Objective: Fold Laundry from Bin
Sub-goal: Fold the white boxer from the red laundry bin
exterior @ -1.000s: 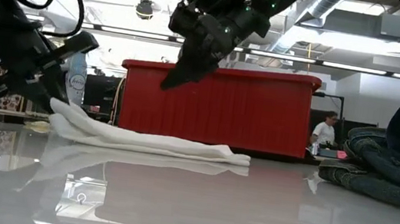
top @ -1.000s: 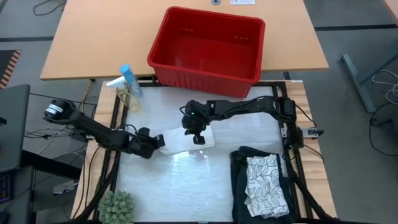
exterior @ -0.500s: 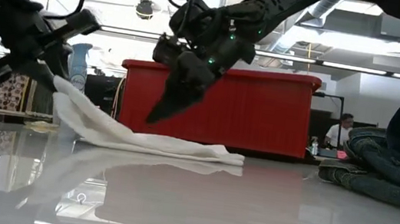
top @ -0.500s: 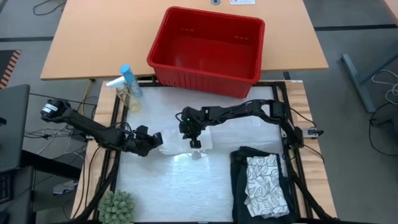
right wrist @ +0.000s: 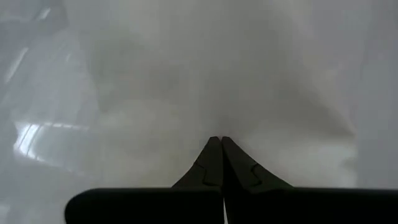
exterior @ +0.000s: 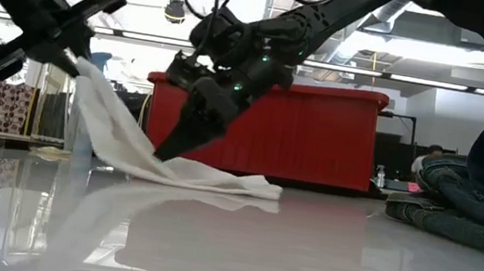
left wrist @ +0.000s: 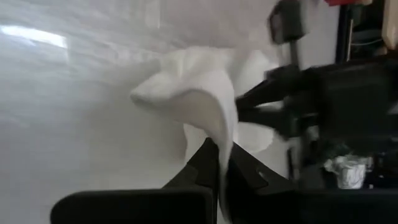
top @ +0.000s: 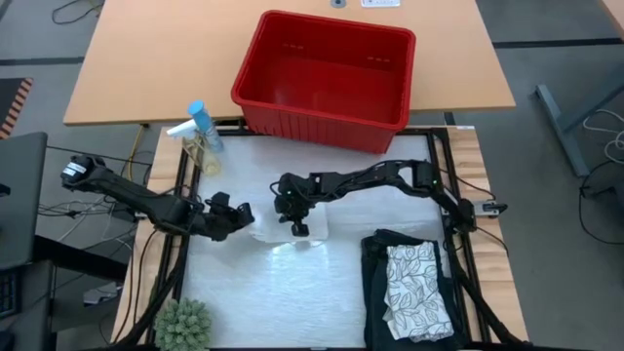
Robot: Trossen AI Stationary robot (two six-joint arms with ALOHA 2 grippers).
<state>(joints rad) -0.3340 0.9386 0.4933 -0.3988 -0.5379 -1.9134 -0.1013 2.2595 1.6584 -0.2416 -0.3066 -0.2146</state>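
Looking from the counter's near edge, you have a small green plant (top: 183,325) at the near left corner and a dark folded garment (top: 375,255) at the near right corner, with a white-grey leaf-patterned cloth (top: 417,291) lying on top of it; in the low view that dark pile (exterior: 473,194) sits at the right edge of the glossy white counter (top: 263,292).

Farther in, near the counter's middle, lies your small whitish cloth (top: 283,226). Your left end effector (top: 241,214) is clenched on the cloth's left end; the low view shows that end (exterior: 96,102) lifted clear of the counter while the rest of the cloth (exterior: 208,178) trails down and lies flat. The left wrist view shows the cloth (left wrist: 199,93) pinched between that arm's two dark fingers. Your right end effector (top: 299,229) has its fingers closed together, holding nothing; in the low view its tip (exterior: 165,151) points down onto the cloth's flat part, and the right wrist view shows the closed fingers (right wrist: 219,163) against white fabric.

Beyond that, at the far left corner, stands a spray bottle with a blue cap (top: 200,122). Farthest back, at the counter's far edge, the red bin (top: 325,80) rests partly on the neighbouring wooden table (top: 146,58), and you can see nothing inside it.
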